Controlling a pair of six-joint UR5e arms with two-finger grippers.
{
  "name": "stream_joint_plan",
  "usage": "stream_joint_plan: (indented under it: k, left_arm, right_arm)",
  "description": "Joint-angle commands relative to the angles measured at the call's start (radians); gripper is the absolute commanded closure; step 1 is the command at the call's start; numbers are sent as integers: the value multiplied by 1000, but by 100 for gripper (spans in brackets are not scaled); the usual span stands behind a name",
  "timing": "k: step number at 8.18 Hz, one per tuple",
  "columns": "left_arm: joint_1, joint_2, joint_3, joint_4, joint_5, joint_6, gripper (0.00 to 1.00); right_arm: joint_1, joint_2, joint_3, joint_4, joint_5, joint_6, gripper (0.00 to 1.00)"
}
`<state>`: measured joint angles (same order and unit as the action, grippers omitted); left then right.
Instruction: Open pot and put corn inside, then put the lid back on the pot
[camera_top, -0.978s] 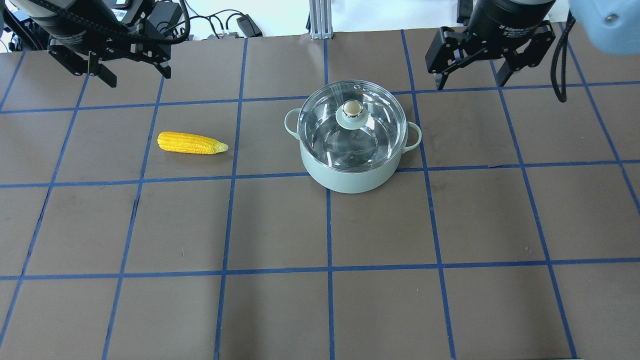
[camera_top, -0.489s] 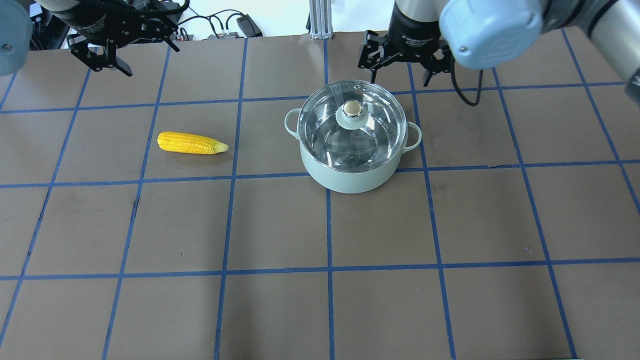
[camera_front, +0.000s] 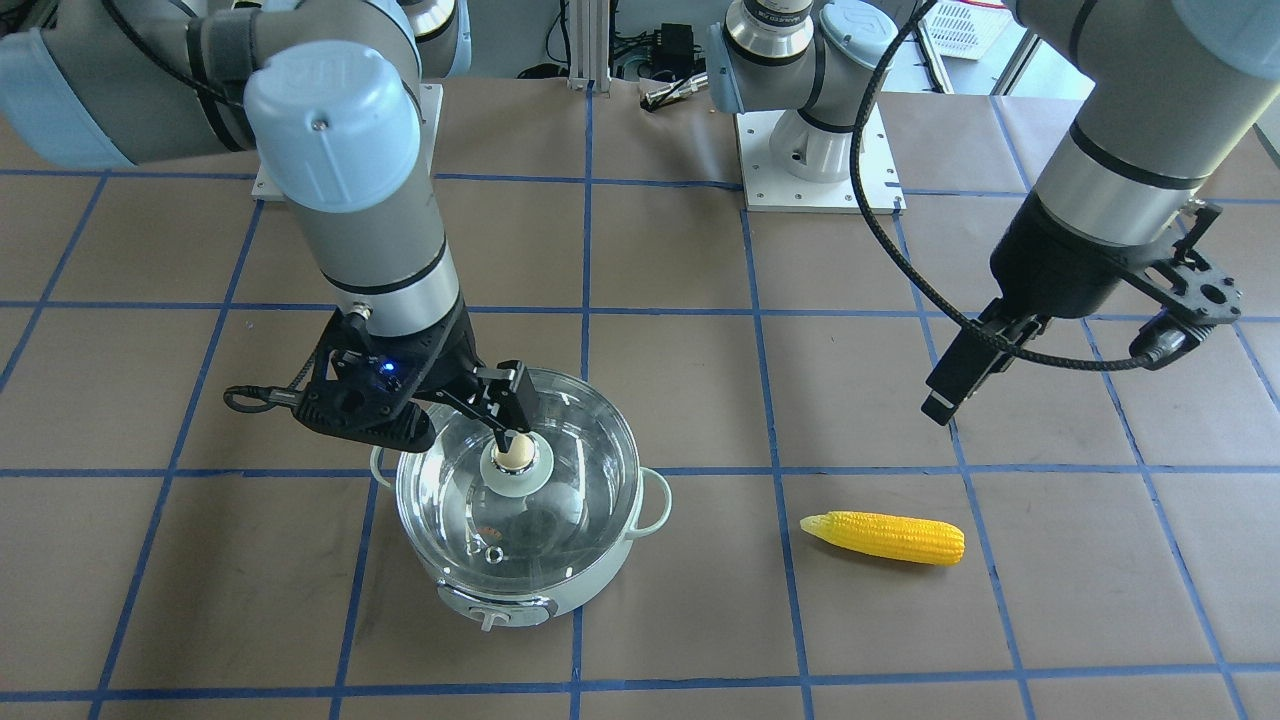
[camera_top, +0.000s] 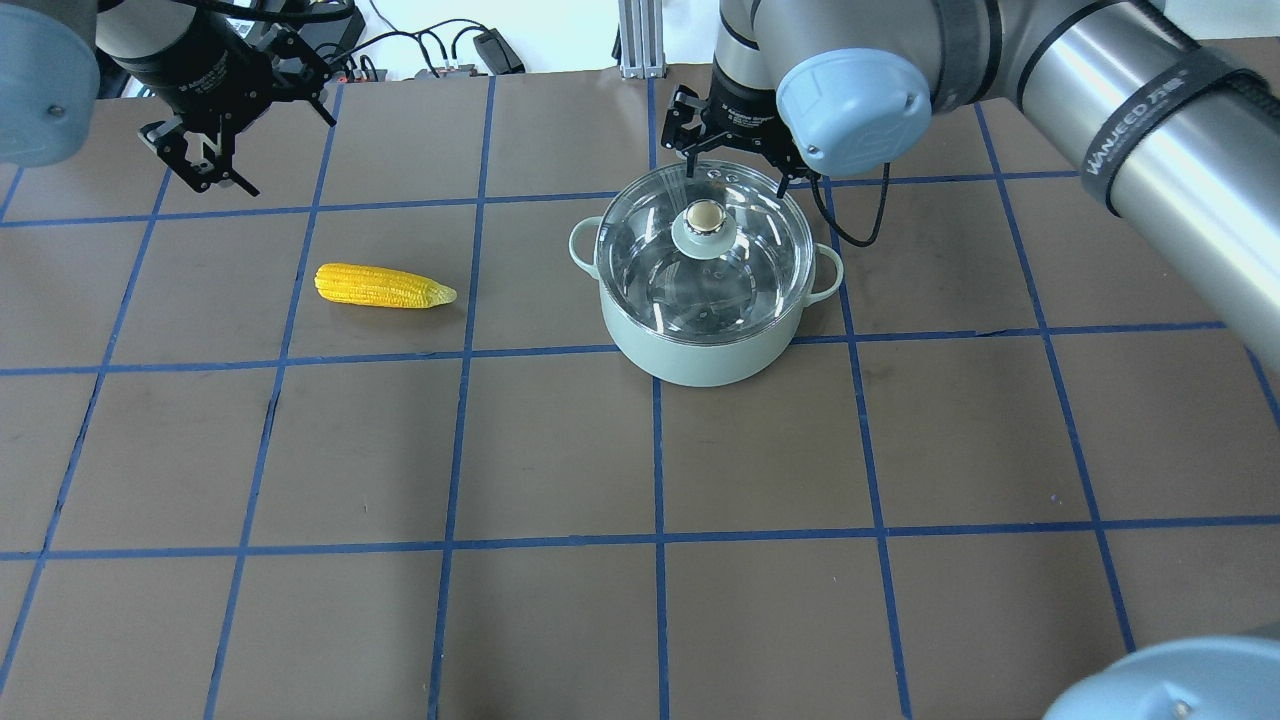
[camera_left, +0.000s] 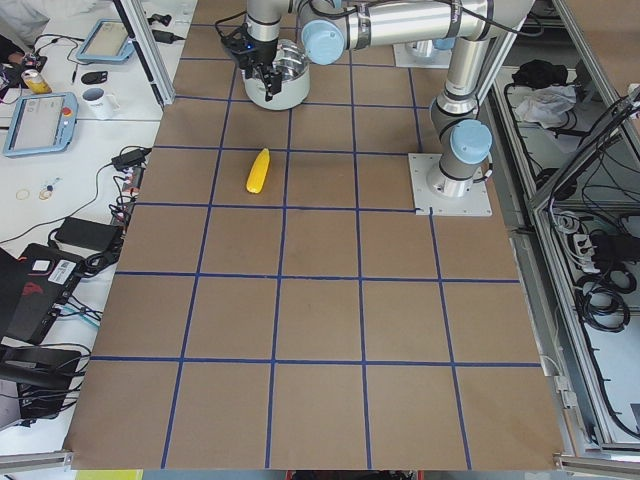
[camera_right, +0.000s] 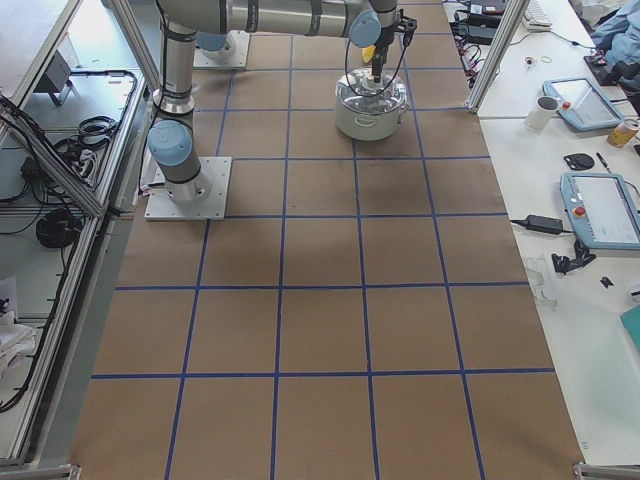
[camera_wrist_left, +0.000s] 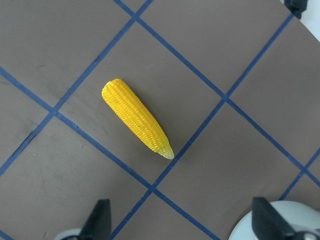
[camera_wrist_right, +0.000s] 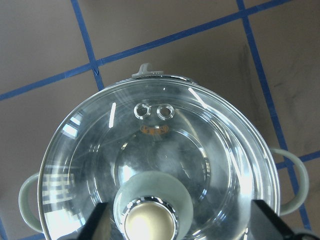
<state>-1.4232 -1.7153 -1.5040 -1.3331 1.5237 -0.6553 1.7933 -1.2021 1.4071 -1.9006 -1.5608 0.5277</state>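
Note:
The mint-green pot (camera_top: 700, 362) stands mid-table with the clear glass lid (camera_top: 650, 272) on it. My right gripper (camera_top: 735, 165) is open and hovers just above the lid, slightly behind its beige knob (camera_top: 704, 214). In the right wrist view the knob (camera_wrist_right: 150, 222) lies between the spread fingertips, nearer the left one. The yellow corn (camera_top: 385, 287) lies on the table left of the pot, its tip towards the pot. My left gripper (camera_top: 215, 170) is open and empty, raised behind and left of the corn. The corn (camera_wrist_left: 135, 117) shows whole in the left wrist view.
The brown table (camera_top: 560, 450) has a blue tape grid. An aluminium post (camera_top: 640, 40) and cables run along the back edge. The arm base plates (camera_front: 820, 150) sit on the robot's side. A side table with tablets and a mug (camera_left: 98, 100) runs along the back edge.
My right arm has swung left from the back right corner to above the pot's lid. My left gripper has shifted slightly right and turned. Corn, pot and lid have not moved.

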Motion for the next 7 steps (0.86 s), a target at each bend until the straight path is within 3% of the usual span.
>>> stream_joint_plan:
  k: [1,5,7]
  left_arm:
    - [6,-74,-18,11,32,-151,0]
    - [9,-200,-12,14,33,-317,0]
    - [9,-260,-13,15,32,-429,0]
  right_arm:
    - [17,67,0,-57,7,105,0]
    - [37,73,9,-49,10,155,2]
    - [38,72,9,-45,10,144,31]
